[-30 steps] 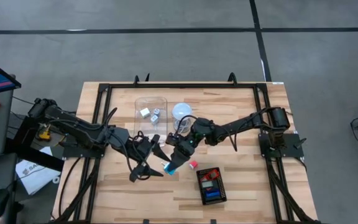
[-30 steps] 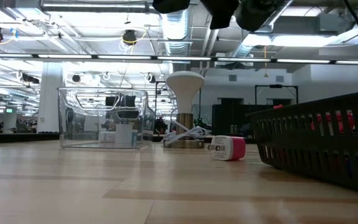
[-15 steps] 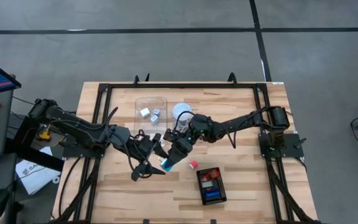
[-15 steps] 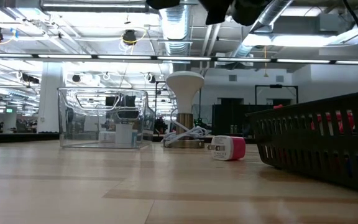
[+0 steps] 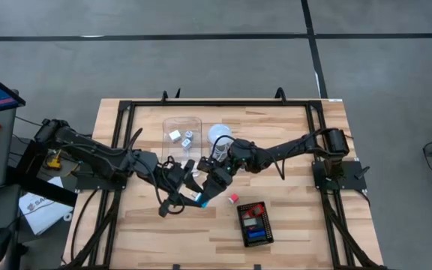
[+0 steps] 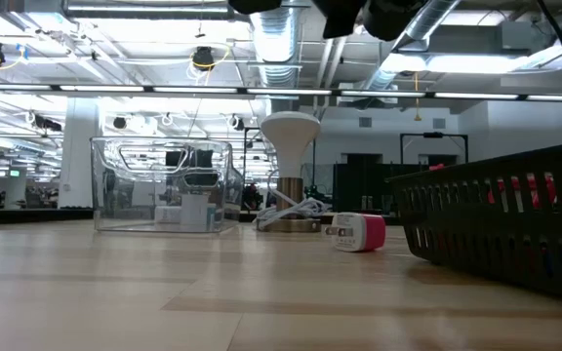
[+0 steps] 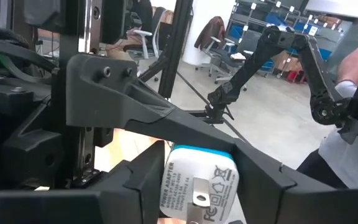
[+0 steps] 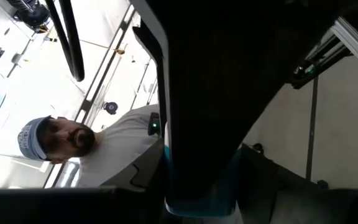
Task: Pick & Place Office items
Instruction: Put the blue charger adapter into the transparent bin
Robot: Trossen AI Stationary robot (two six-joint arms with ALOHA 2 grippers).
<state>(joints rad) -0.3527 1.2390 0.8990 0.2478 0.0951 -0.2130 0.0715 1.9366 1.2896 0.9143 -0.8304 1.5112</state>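
One office item, a white power adapter with a blue end (image 5: 200,199), hangs in the air between both grippers near the table's middle. My right gripper (image 5: 205,193) reaches in from the far right and is shut on it. My left gripper (image 5: 189,196) comes from the left, and in its wrist view the adapter (image 7: 197,183) fills the gap between its fingers. A pink adapter (image 5: 233,198) lies flat on the table, also visible in the low view (image 6: 359,232). Both grippers are above the low view's top edge. My left gripper has the adapter's white body (image 7: 178,186) pinched between its two fingers (image 7: 138,186), one on each narrow side, coming about level from the table's left. The adapter is lifted clear, its pronged face turned toward the wrist camera. My right gripper holds the adapter's blue end (image 8: 201,200) between its two fingers (image 8: 261,186), slanting down from the far right. The left arm hides most of the adapter in this wrist view. The adapter is clear of the table.
A black tray (image 5: 265,234) holding red and blue pieces sits near right, and its wall (image 6: 515,224) shows in the low view. A clear box (image 5: 181,124) with white blocks and a white bulb (image 5: 218,135) with a cord stand farther back. A person shows beyond the table (image 8: 114,149).
My right gripper has carried the blue-ended adapter a short way toward the table's left and far edge, up to the left gripper's fingers. The left gripper has stayed about where it was. The pink adapter has not moved.
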